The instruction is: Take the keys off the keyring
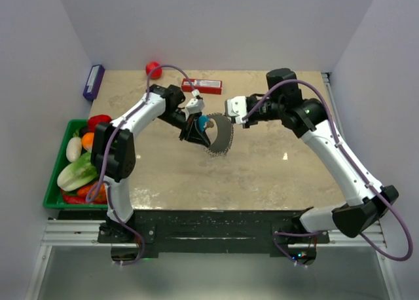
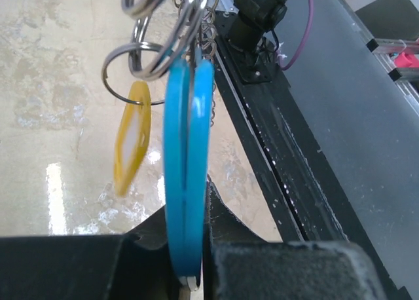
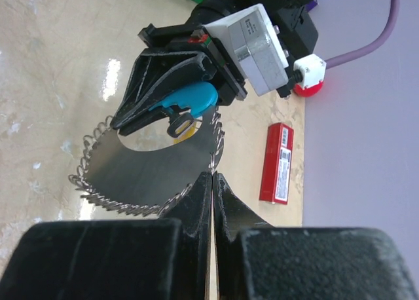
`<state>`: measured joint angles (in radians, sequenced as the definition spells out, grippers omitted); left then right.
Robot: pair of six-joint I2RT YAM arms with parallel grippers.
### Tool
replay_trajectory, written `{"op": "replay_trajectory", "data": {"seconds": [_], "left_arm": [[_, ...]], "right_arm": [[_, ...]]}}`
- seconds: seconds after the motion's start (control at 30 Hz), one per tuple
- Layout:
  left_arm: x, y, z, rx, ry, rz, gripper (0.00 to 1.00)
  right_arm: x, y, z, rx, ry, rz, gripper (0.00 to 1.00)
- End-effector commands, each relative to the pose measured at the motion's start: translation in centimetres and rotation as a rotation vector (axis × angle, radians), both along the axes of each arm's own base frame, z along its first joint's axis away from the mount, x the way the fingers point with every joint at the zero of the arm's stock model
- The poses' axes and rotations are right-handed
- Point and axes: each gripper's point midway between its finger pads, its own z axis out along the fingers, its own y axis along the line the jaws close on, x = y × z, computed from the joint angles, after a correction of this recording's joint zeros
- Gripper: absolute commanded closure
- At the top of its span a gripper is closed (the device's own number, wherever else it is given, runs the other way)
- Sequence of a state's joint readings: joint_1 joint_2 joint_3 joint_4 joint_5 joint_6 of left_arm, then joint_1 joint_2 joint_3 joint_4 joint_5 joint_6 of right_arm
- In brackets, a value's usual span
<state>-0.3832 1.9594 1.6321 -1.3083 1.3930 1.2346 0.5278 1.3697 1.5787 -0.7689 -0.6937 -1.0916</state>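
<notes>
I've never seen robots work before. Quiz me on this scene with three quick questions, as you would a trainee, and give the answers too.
1. True or false: the keyring lies on the table with no hand touching it.
2. Which hand grips the keyring's blue piece? A: left hand. B: right hand.
3. Fill in: the small tag hanging from a silver ring is ____ in colour.

Key: 1 false, both hands grip it; 2 A; 3 yellow.
</notes>
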Motion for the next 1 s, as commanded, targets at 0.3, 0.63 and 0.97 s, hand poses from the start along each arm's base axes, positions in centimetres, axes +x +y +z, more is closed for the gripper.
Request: {"op": "replay_trajectory", "data": {"seconds": [0.3,0.63,0.97], "left_arm": [[0.8,2.3,2.9,0.121,-0.209,0.047,1.00],[1.5,4.2,1.1,0.303,-0.339,0.151,1.00],[2.7,4.6,1.0,0.355,-0.458,0.270,1.00]], "right_arm": [[-3.6,-0.3,0.0,0.152,0.121,0.008,0.19],[-1.0,0.8,1.3,0.368,0.226,-0.151,0.25],[0.0,2.0,-0.5,0.387,0.339,-0.173,0.40]]}}
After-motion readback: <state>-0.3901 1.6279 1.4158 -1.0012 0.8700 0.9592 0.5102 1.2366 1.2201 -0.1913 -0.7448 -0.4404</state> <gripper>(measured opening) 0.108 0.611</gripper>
